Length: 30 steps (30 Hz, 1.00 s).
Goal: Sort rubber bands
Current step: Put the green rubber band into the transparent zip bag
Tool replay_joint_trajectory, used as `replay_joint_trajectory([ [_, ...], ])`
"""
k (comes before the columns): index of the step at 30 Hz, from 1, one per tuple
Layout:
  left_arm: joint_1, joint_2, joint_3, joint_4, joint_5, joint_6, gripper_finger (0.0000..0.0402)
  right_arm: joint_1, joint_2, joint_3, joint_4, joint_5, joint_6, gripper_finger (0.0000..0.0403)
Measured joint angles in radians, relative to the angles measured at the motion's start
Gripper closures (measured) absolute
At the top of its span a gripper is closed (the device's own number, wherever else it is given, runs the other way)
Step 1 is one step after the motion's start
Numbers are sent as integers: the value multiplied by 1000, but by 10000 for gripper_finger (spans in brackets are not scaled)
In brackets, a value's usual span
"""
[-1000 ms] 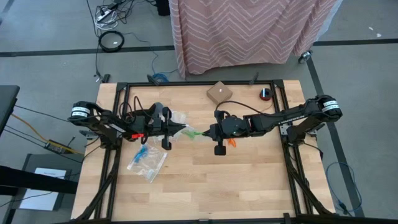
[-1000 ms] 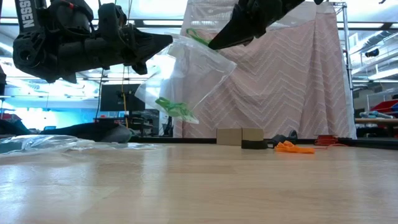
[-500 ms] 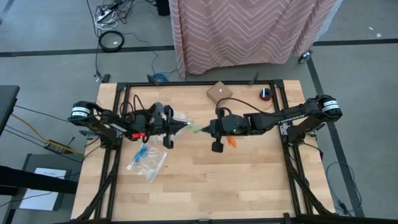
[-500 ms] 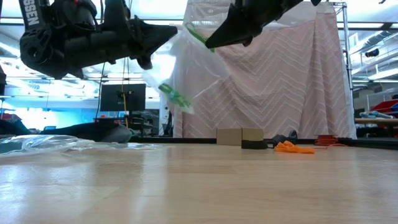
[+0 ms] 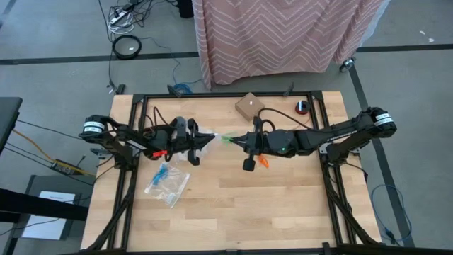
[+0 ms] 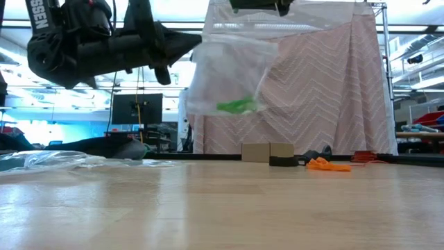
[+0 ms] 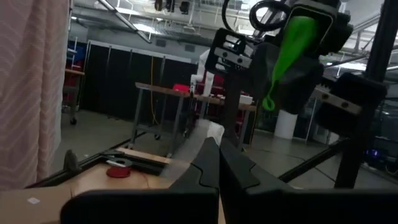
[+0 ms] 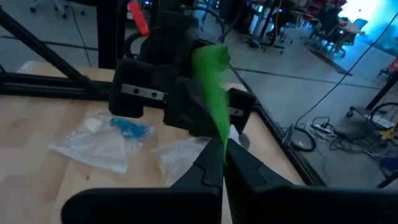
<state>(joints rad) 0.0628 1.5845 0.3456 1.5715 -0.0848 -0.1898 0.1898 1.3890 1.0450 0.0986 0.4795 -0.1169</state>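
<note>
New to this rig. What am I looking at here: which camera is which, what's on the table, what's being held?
Two dark robot arms work at a wooden table. The high view looks straight down; the low view looks across the tabletop; each wrist view looks out past that arm's own fingers.

The left gripper and right gripper meet above mid-table, both shut. Between them, lifted off the table, hangs a clear zip bag with green rubber bands inside. The left gripper pinches a top edge; the right gripper holds a green rubber band.

On the table: another clear bag holding blue bands, orange bands, a small cardboard box and a red-and-black roll.
</note>
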Motion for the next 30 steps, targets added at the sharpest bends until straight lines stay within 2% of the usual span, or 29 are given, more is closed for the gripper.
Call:
replay_joint_trajectory([
  [5,0,2,12,-1,8,0,401,0,0,0,-9,104,-5,403],
  [7,0,2,12,0,8,0,401,-2,-1,0,-9,115,-13,403],
  [12,0,2,12,0,8,0,401,-21,-1,-9,-48,113,27,403],
  [25,0,2,12,-1,9,7,401,-61,0,-81,-19,99,103,403],
  [30,0,2,12,-1,10,9,401,-48,-2,-81,151,96,-8,403],
])
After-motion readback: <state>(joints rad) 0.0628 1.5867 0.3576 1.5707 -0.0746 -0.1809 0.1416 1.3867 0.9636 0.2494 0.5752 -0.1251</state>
